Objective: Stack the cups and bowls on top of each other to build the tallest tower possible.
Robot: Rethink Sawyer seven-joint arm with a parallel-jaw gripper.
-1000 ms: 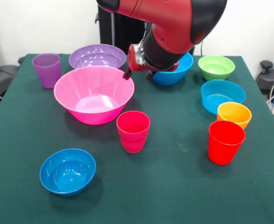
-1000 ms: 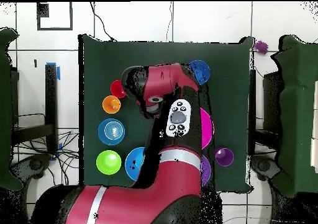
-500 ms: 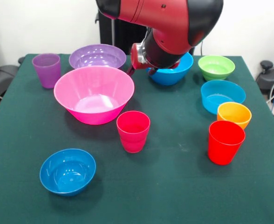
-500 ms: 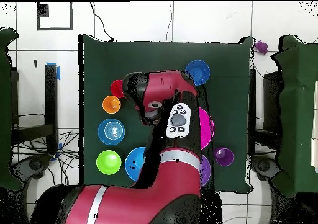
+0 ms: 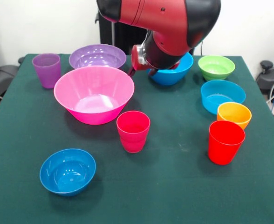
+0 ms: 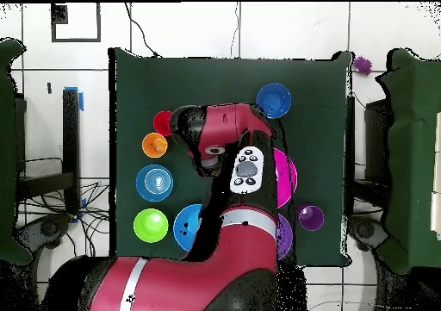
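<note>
Tabletop (image 5: 183,186): dark green cloth cover, all items standing separately, none nested.

Far row in front view: purple cup (image 5: 47,69) at left, purple bowl (image 5: 97,56) beside it, large blue bowl (image 5: 173,71) partly hidden by arm, green bowl (image 5: 216,67) at right.

Middle: huge pink bowl (image 5: 94,94) just in front of purple bowl; magenta-pink cup (image 5: 133,131) near its front right.

Right side: cyan bowl (image 5: 222,95), small orange cup (image 5: 234,114), red cup (image 5: 225,142) in close line.

Front left: small dark blue bowl (image 5: 67,171), well apart.
</note>
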